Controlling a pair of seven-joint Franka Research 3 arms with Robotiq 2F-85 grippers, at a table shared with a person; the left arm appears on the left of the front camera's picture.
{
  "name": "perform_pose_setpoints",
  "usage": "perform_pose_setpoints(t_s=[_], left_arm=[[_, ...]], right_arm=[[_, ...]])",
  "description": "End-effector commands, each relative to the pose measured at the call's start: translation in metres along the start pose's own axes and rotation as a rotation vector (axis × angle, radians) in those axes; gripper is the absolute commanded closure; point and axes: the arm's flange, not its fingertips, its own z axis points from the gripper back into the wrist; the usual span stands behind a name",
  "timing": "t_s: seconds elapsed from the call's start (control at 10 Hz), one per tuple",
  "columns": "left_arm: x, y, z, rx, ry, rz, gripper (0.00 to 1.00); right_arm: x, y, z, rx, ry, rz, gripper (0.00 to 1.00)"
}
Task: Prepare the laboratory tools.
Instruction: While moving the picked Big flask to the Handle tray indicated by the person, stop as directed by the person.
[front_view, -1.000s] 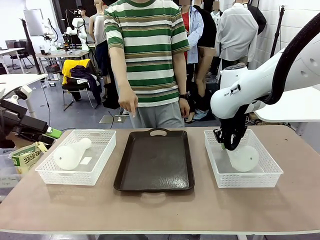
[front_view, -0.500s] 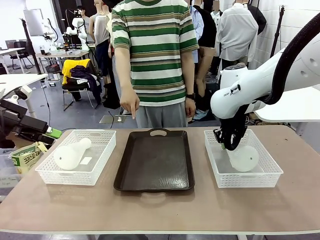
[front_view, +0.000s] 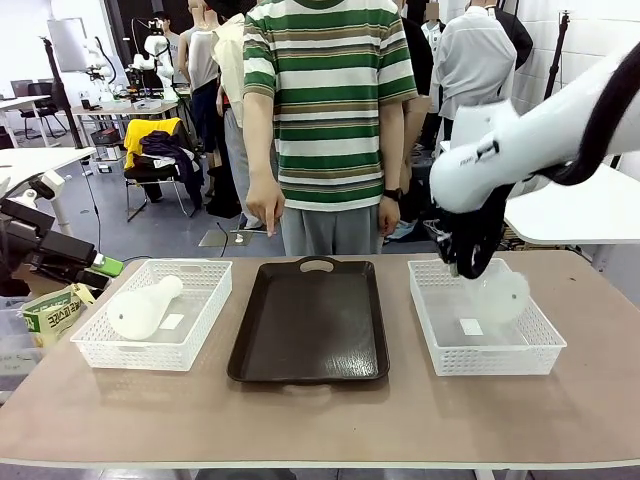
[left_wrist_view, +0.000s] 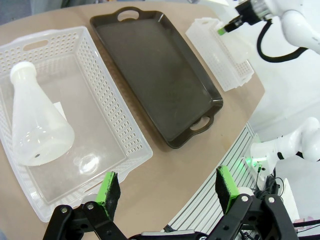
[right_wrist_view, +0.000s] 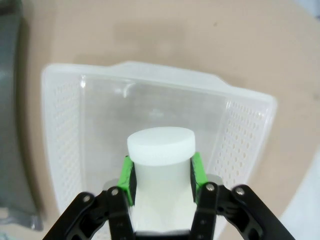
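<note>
Right hand (right_wrist_view: 161, 174) pinches one flask (front_view: 499, 295) by the neck above the right basket (front_view: 490, 366); left hand (left_wrist_view: 167, 188) is spread, apart from the other flask (left_wrist_view: 35, 127) lying in the left basket (left_wrist_view: 127, 127).

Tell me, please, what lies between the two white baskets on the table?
The dark brown tray lies between the left basket and the right basket; the front view shows it.
</note>
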Motion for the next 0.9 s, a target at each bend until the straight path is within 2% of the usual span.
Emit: perform_pose_setpoints(t_s=[0.0,0.2,0.4,0.6,0.7,0.8], left_arm=[[0.0,0.002,0.0,-0.014,-0.018,-0.015,0.0],[0.0,0.002,0.0,-0.014,-0.018,-0.015,0.0],[0.0,0.002,0.0,-0.014,-0.018,-0.015,0.0],[0.0,0.002,0.0,-0.014,-0.018,-0.015,0.0],[0.0,0.002,0.0,-0.014,-0.018,-0.015,0.0],[0.0,0.002,0.0,-0.014,-0.018,-0.015,0.0]], right_arm=[[-0.025,0.004,0.054,0.004,-0.034,0.046,1.0],[-0.036,0.036,0.114,0.03,-0.15,0.12,1.0],[-0.036,0.099,0.165,0.02,-0.233,0.287,1.0],[-0.021,0.164,0.188,0.017,-0.295,0.392,1.0],[-0.007,0.193,0.188,0.032,-0.288,0.44,1.0],[0.013,0.222,0.177,0.036,-0.239,0.492,1.0]])
